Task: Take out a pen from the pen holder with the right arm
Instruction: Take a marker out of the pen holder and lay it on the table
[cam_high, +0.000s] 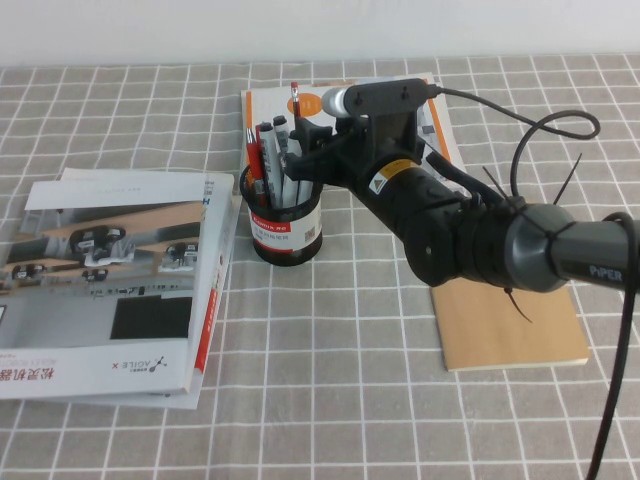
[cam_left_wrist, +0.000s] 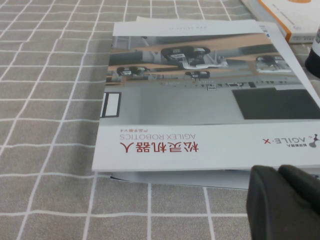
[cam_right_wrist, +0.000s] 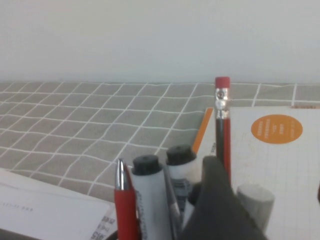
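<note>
On the desk (cam_high: 330, 400), pen holder (cam_high: 285, 228): standing upright near the middle of the grey checked cloth, just in front of a white notebook, keeping every pen inside.
Pens: standing in the pen holder, none lifted out.
Red pencil (cam_high: 294, 110): rising highest at the back of the pen holder, eraser end pointing up.
Red pen (cam_high: 256, 160): leaning at the pen holder's left side.
Grey markers (cam_high: 283, 150): crowding the middle, black caps pointing up.
Right gripper (cam_high: 308, 145): hovering at the pen tops, directly over the pen holder, reaching in from the robot's right; jaws standing apart, released, grasping nothing, with one dark finger (cam_right_wrist: 215, 200) sitting between the red pencil and a grey-capped marker (cam_right_wrist: 255, 199).
Right arm (cam_high: 480, 240): stretching in from the right, crossing above the wooden board.
Left gripper (cam_left_wrist: 285, 200): held back short of the near edge of the brochure on the robot's left; jaws appearing pressed together, holding nothing.
Brochure (cam_high: 110, 290): lying flat on the left, its right edge coming just beside the pen holder.
White notebook (cam_high: 350, 100): lying flat behind the pen holder, showing an orange disc on its cover.
Wooden board (cam_high: 510, 325): lying flat on the right, partly hidden under the right arm.
</note>
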